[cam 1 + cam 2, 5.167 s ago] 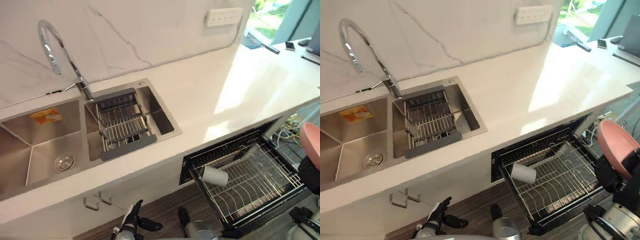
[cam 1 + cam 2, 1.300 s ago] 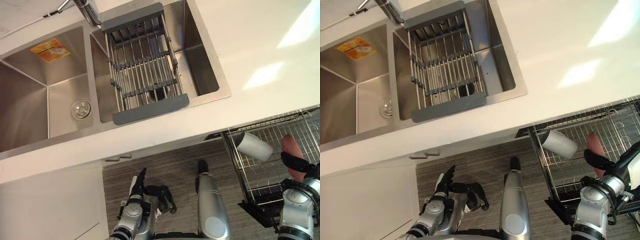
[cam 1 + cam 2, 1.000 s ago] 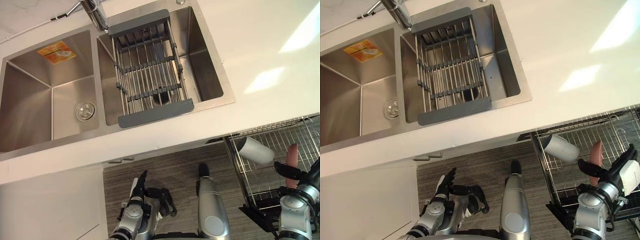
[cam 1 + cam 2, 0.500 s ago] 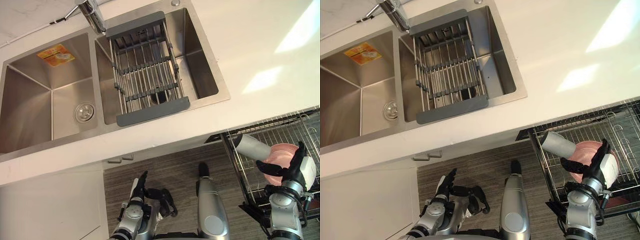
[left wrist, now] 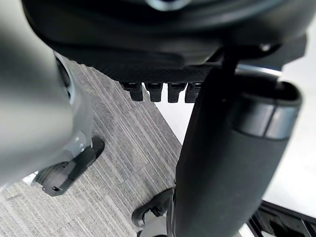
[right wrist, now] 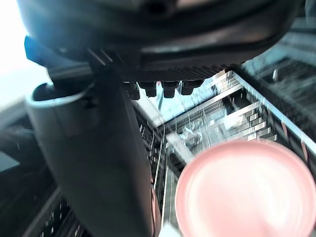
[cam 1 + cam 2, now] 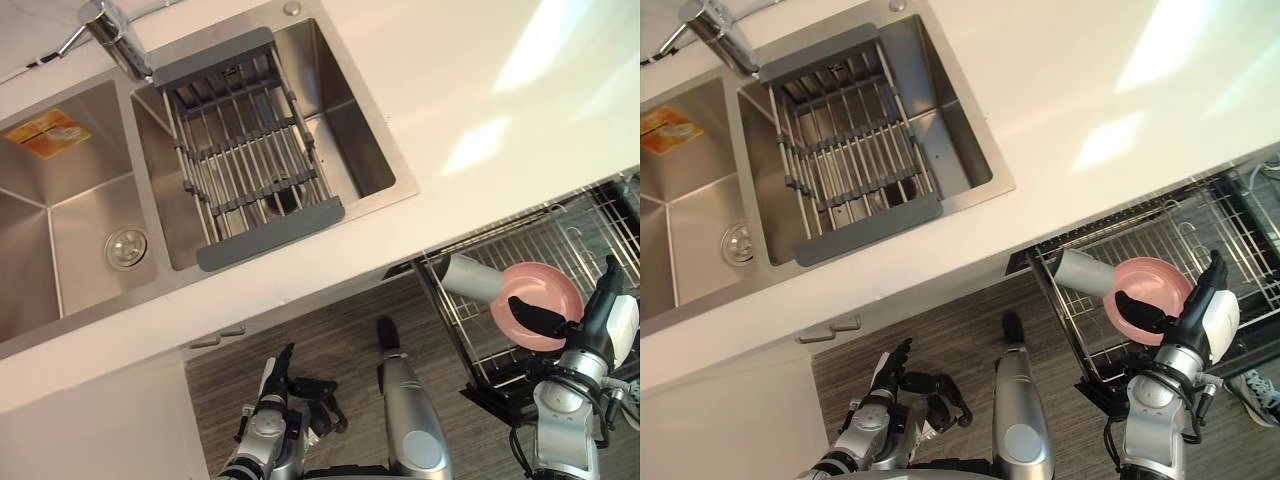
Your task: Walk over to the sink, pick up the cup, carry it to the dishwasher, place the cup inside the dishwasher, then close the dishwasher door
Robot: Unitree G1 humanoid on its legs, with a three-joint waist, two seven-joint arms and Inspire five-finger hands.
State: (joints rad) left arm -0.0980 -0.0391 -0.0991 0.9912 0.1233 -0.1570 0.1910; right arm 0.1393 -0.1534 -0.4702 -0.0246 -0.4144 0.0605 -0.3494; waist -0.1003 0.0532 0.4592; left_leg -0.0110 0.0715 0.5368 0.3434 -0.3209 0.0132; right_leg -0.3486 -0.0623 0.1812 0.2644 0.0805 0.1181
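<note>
A pale cup (image 7: 468,279) lies on its side in the pulled-out dishwasher rack (image 7: 590,235), near the rack's left edge. Right beside it a pink plate (image 7: 552,288) rests face up over the rack's wires. My right hand (image 7: 603,312) is at the plate's near side, fingers straight, with its thumb (image 6: 98,158) reaching across the plate's rim (image 6: 247,192). It is open. My left hand (image 7: 275,385) hangs low over the floor in front of the sink cabinet, open and holding nothing.
A double steel sink (image 7: 60,230) is set in the white counter (image 7: 480,100), with a grey drain rack (image 7: 250,160) across its right basin and a chrome faucet (image 7: 110,30) behind. The floor in front is grey wood-look planks (image 7: 320,330).
The pink plate has turned from edge-on to face up and now lies beside the cup, my right hand following it. The camera has shifted, so the sink sits further left.
</note>
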